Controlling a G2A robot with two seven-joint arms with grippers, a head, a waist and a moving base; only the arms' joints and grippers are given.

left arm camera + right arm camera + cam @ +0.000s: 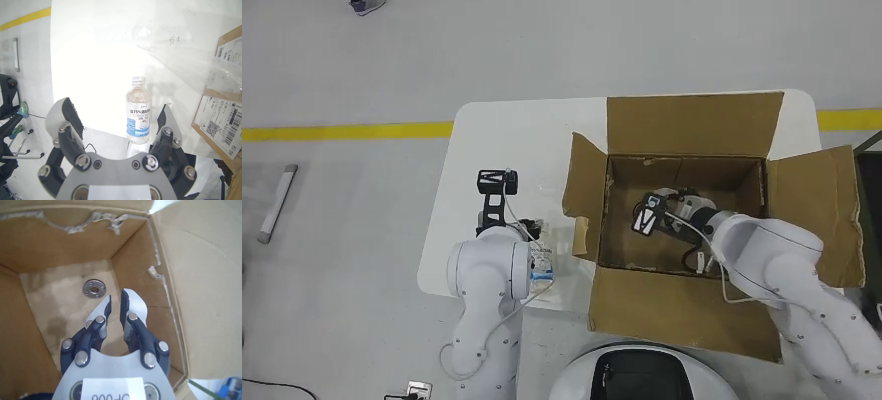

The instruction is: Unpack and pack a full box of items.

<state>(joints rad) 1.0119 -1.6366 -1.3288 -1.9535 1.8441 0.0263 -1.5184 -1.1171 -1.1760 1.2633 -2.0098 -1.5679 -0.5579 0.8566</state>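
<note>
Brown cardboard box (692, 125) sits open on the right side of the white table (512, 130). Down inside it is the right gripper (647, 215), its fingers only a crack apart and holding nothing. A round metal disc (94, 291) lies on the box floor near it. Left of the box, the left gripper (497, 182) hangs wide open and empty. A clear bottle (541, 262) rests by the table's lower edge.

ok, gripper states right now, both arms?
Left gripper: open, empty; bottle lies ungripped.
Right gripper: barely open, empty, inside the box.
</note>
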